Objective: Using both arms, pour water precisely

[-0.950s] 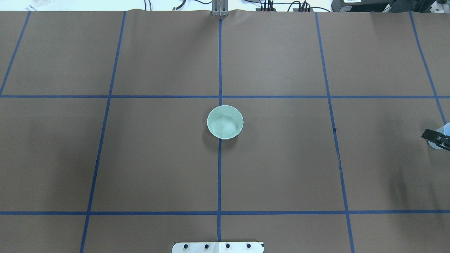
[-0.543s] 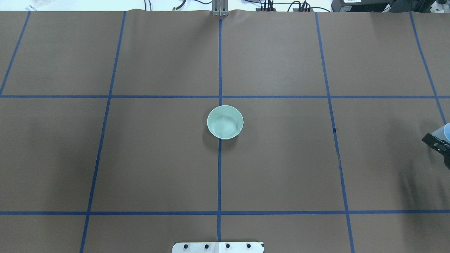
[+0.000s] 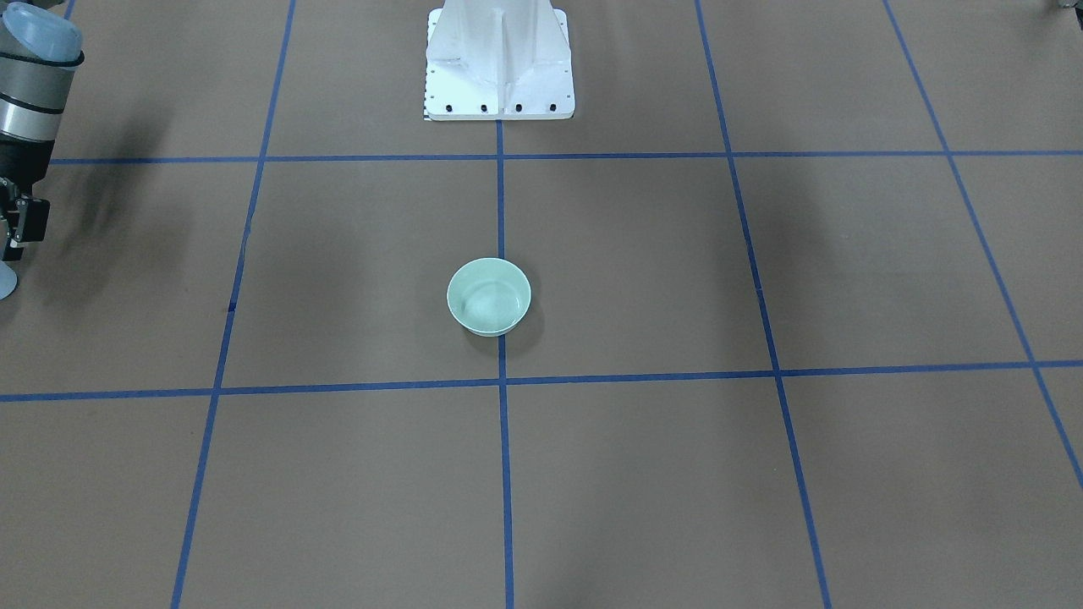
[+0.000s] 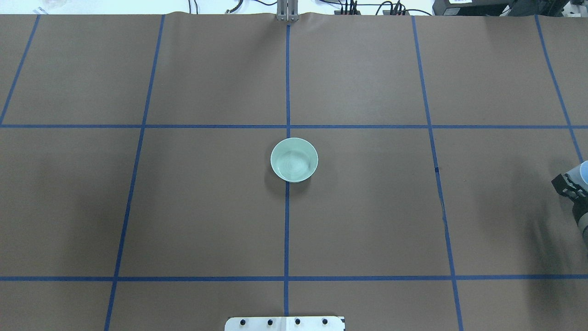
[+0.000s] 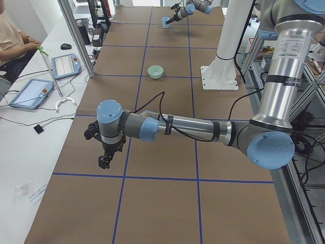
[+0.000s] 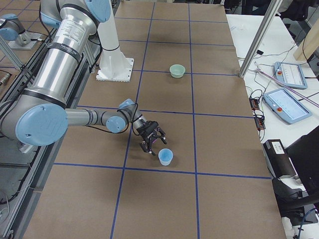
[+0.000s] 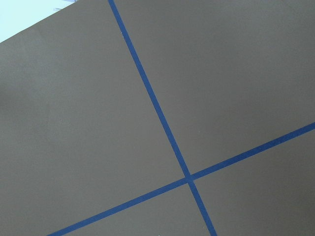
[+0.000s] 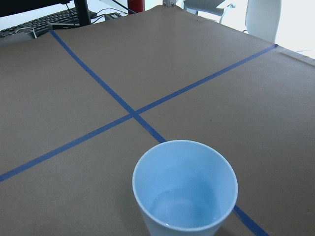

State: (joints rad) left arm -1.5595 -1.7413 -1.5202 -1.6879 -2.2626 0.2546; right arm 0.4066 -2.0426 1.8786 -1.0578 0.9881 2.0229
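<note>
A light-blue cup [image 8: 184,189] stands on the brown table with a little clear water [image 8: 183,210] at its bottom. It also shows in the exterior right view [image 6: 165,157] and at the overhead view's right edge [image 4: 584,171]. My right gripper [image 6: 152,143] is just beside the cup, apart from it, with its fingers spread and empty. It is partly cut off in the overhead view [image 4: 568,184]. A pale green bowl [image 4: 294,160] sits at the table's middle with faint ripples inside. My left gripper [image 5: 105,158] hangs over bare table far to the left; it is open and empty.
The white pedestal [image 3: 499,63] stands at the robot's side of the table. Blue tape lines [image 4: 287,220] grid the brown cover. Tablets and cables [image 5: 30,91] lie on a side bench beyond the table's far edge. An operator [image 5: 12,38] sits there.
My right gripper has come down toward the blue cup. The cup stays standing. The bowl has not moved.
</note>
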